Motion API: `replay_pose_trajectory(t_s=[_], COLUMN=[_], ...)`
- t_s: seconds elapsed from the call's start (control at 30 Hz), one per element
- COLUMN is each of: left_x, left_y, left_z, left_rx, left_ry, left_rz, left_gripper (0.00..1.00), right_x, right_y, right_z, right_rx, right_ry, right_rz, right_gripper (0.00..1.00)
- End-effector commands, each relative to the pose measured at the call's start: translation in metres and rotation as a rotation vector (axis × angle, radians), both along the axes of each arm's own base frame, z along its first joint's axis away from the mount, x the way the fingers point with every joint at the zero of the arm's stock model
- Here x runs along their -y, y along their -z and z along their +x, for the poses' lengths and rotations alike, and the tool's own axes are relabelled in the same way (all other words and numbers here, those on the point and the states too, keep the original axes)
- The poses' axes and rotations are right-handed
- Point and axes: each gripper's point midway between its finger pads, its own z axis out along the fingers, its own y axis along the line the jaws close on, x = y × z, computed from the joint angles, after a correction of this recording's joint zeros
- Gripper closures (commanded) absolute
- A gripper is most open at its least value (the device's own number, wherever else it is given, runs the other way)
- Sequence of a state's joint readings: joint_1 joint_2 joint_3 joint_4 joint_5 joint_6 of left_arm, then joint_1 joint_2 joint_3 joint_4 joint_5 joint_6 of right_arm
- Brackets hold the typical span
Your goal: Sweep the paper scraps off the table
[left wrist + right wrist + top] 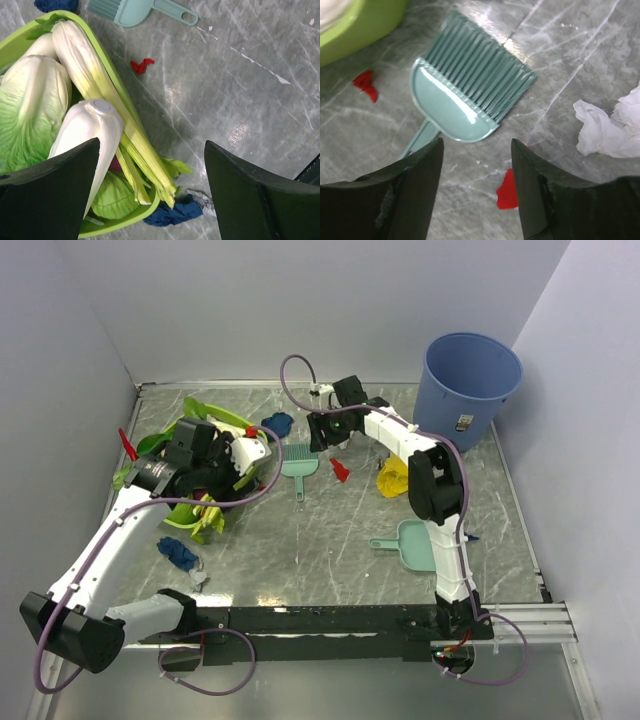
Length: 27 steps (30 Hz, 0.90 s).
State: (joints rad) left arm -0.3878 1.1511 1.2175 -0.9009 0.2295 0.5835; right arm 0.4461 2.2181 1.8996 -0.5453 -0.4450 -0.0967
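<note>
Top external view: the table (330, 540) carries a green basin (190, 515) of leafy greens (30, 105) at the left. A blue bucket (468, 380) stands in the far right corner, and a teal dustpan (412, 545) lies beside the right arm's lower link. A teal brush (298, 460) lies near the middle, with its bristles toward the far wall. The paper scraps lie scattered on the tabletop. A red scrap (340, 470) is just right of the brush, and a blue scrap (277, 422) is beyond the brush, by the basin's far end. A second blue scrap (180, 554) is at the basin's near end, with a white bit (198, 578) against it. A yellow scrap (392, 478) sits beside the right arm's elbow. In the left wrist view, the left gripper (151, 150) hangs over the basin's rim. Its jaws are wide apart with nothing between them, and greens and bare tabletop show below. The second blue scrap shows under the rim there. In the right wrist view, the right gripper (476, 145) hangs above the brush, jaws apart and clamped on nothing. The brush handle runs down beneath one finger (415, 185), and the red scrap lies on the table in the gap between the fingers. A second red scrap (365, 85) lies between the brush and the basin. A crumpled white wad (607, 130) lies at the right edge of that view, apart from the bristles.
</note>
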Motion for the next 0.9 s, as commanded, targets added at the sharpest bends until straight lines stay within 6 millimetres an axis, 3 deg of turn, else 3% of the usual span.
replay_pose_trajectory(t_s=[0.0, 0.37, 0.43, 0.47, 0.5, 0.53, 0.63, 0.87], left_x=[-0.007, -0.013, -0.014, -0.016, -0.017, -0.018, -0.021, -0.023], left_y=[-0.009, -0.016, -0.019, -0.019, -0.019, -0.019, -0.023, -0.024], left_z=[-0.007, -0.008, -0.007, -0.006, -0.007, -0.007, -0.005, -0.004], left_rx=[0.006, 0.013, 0.022, 0.027, 0.028, 0.034, 0.054, 0.068], left_ry=[-0.026, -0.076, -0.084, -0.086, -0.089, -0.087, -0.093, -0.093], left_rz=[0.011, 0.015, 0.017, 0.024, 0.029, 0.035, 0.046, 0.054], left_gripper=[0.10, 0.09, 0.09, 0.09, 0.09, 0.09, 0.09, 0.08], right_x=[-0.015, -0.027, -0.032, -0.033, -0.034, -0.031, -0.034, -0.032], right_y=[-0.009, 0.032, 0.031, 0.042, 0.038, 0.050, 0.053, 0.071], right_z=[0.023, 0.023, 0.025, 0.025, 0.031, 0.029, 0.029, 0.000], right_rx=[0.000, -0.132, -0.152, -0.183, -0.176, -0.205, -0.207, -0.289], right_ry=[0.109, 0.213, 0.220, 0.238, 0.259, 0.279, 0.282, 0.251], right_rz=[0.057, 0.047, 0.060, 0.056, 0.059, 0.038, 0.037, 0.003], right_gripper=[0.41, 0.44, 0.44, 0.44, 0.45, 0.47, 0.49, 0.49])
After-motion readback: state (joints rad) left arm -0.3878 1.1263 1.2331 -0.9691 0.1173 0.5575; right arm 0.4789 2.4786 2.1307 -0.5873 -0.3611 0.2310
